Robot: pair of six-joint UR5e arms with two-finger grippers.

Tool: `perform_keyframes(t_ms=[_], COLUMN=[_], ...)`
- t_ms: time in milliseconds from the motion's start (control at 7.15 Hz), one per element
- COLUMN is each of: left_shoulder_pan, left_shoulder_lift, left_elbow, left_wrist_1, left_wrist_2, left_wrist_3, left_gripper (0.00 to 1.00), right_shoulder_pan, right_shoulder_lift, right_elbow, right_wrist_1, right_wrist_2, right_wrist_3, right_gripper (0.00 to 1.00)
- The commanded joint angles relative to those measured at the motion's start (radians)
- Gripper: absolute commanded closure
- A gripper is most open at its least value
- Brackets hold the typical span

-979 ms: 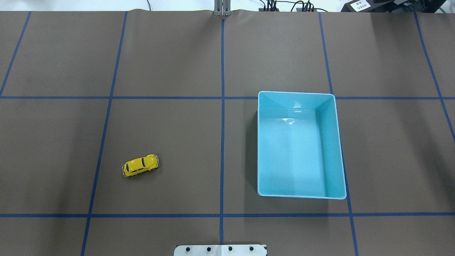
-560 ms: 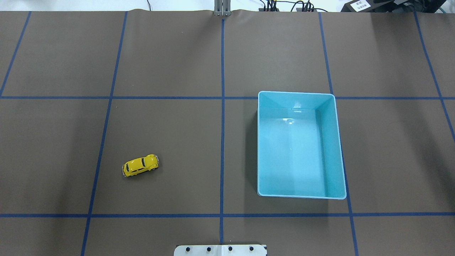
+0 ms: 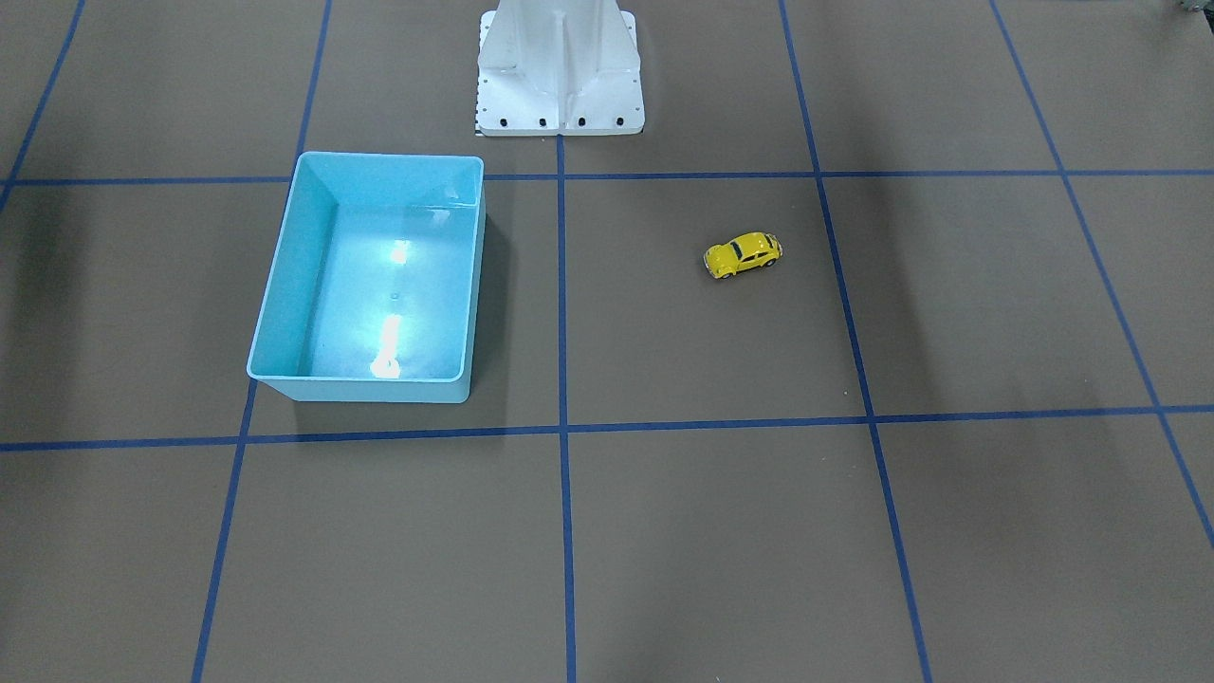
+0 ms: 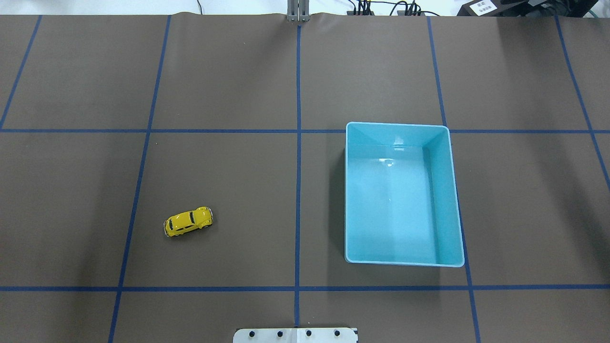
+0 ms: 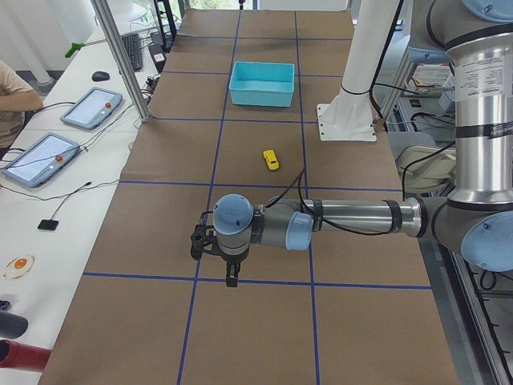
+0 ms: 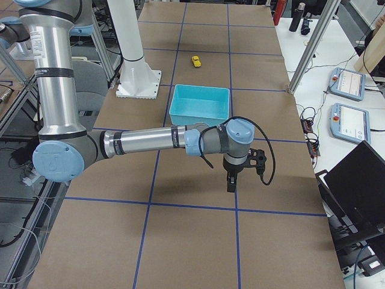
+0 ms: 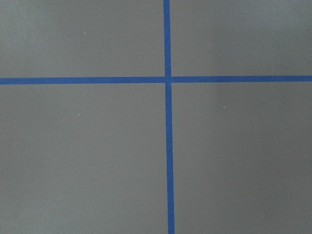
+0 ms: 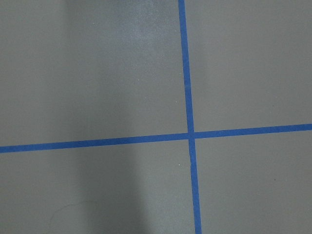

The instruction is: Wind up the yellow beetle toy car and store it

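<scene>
Evidently pre-grasp: yellow beetle toy car (image 4: 188, 222) sits left on the table (image 4: 228, 71), well apart from turquoise bin (image 4: 350, 190). Left gripper (image 5: 231, 277) and right gripper (image 6: 231, 184) hang far off, and whether their fingers are apart or together cannot be told. Next is likely a left-arm reach to the car.

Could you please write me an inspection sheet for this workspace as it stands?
Surface: brown table cover with a blue tape grid.
Job's things: yellow toy car on its wheels, on the robot's left; turquoise bin empty, apart from it.
Clutter: nothing seen.
Pincers: left pincer and right pincer hang over bare table; open or shut cannot be told.
Cables: leads at the far edge.
Surroundings: tablets, laptop on side benches.
</scene>
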Motion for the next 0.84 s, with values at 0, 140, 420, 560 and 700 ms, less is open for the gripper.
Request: perform_keyframes(t_ms=[0, 140, 420, 560, 700], left_shoulder_pan=[0.008, 0.035, 0.093, 0.126, 0.172], left_shoulder_lift=[-0.031, -0.046, -0.104, -0.129, -0.162], left_elbow=[-0.022, -0.022, -0.022, -0.022, -0.021], left_wrist_1=[0.002, 0.002, 0.004, 0.005, 0.007], left_wrist_2=[-0.001, -0.001, 0.000, 0.000, 0.005], left_wrist_3=[-0.005, -0.006, -0.006, -0.006, -0.006], left_gripper=[0.00, 0.00, 0.00, 0.00, 0.00], right_shoulder_pan=[-0.003, -0.016, -0.016, -0.016, -0.016], right_shoulder_lift=[0.003, 0.010, 0.007, 0.004, -0.002], right_elbow=[-0.001, 0.004, 0.006, 0.006, 0.004], right_wrist_1=[0.000, -0.014, -0.009, -0.008, -0.005], right_wrist_2=[0.000, -0.005, -0.014, -0.015, -0.018], right_wrist_3=[0.003, 0.008, 0.006, 0.005, 0.008], right_gripper=[0.00, 0.00, 0.00, 0.00, 0.00])
